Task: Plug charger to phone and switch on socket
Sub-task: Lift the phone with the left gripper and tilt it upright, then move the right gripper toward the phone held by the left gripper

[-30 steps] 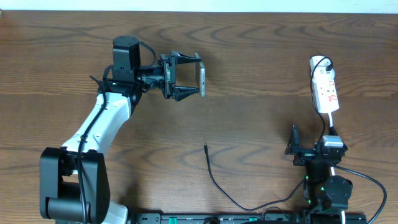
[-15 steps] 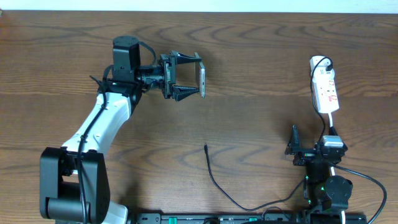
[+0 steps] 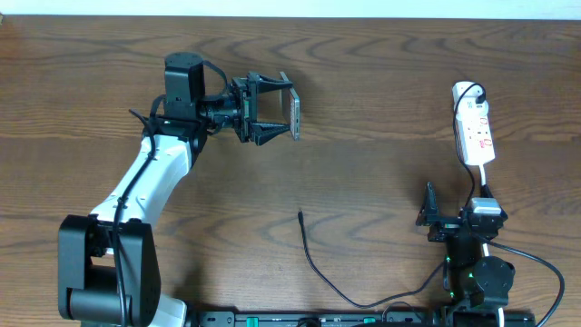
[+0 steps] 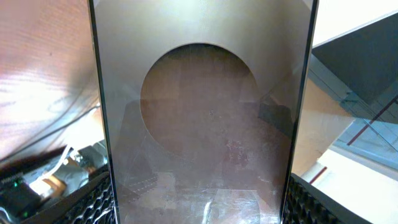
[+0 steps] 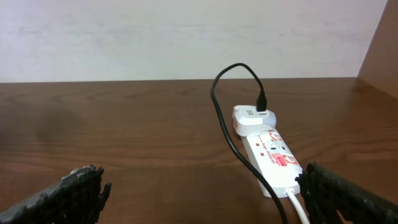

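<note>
Overhead: phone in left gripper

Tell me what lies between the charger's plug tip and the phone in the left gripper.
Nothing: the overhead view shows only bare table between the plug tip and the phone.

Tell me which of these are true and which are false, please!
1. The left gripper is holding the phone. True.
2. The charger is plugged into the phone. False: its tip lies on the table, apart from the phone.
3. The right gripper is grabbing the socket. False: its fingers are wide open with nothing between them, and the socket lies on the table ahead of it.
4. The socket is white with red markings. True.
</note>
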`<state>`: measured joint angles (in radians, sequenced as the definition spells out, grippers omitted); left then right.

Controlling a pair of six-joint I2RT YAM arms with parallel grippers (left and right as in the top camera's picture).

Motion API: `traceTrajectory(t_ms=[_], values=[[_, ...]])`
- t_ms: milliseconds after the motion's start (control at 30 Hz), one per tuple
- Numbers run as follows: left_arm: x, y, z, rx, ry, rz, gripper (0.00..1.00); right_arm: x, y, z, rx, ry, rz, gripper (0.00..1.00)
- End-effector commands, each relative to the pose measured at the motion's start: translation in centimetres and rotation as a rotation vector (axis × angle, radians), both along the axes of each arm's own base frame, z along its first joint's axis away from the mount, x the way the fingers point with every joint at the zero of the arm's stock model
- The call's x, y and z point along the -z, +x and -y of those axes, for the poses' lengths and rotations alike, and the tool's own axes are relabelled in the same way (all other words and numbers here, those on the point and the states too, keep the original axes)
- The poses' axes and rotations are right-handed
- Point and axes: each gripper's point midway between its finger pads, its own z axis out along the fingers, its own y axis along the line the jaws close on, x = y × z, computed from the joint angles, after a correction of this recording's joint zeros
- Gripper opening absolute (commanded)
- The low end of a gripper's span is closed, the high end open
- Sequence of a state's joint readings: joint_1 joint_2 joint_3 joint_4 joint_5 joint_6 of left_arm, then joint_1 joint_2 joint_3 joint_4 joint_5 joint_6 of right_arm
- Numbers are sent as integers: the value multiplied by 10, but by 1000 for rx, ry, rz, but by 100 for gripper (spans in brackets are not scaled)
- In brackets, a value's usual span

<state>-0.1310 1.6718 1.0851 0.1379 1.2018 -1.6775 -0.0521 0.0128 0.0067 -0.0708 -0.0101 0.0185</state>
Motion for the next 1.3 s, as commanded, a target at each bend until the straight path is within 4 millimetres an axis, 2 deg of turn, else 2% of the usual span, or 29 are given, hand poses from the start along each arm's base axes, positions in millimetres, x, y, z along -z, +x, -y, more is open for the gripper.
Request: traceTrajectory(t_ms=[0, 600, 767, 967, 1100, 1267], values=[[-19, 6, -2, -19, 12, 92, 7, 1, 0, 3, 13, 11, -4, 99], [4, 47, -27, -259, 213, 190, 7, 1, 0, 4, 20, 10, -3, 99], [11, 50, -32, -286, 251, 194, 7, -19, 1, -3, -19, 10, 77, 99], [13, 54, -35, -308, 267, 195, 7, -50, -5, -42, -254, 126, 181, 99], [14, 56, -37, -319, 280, 203, 8, -54, -6, -58, -341, 187, 104, 99], [14, 55, -36, -312, 288, 219, 7, -79, 8, -85, -507, 212, -86, 99]])
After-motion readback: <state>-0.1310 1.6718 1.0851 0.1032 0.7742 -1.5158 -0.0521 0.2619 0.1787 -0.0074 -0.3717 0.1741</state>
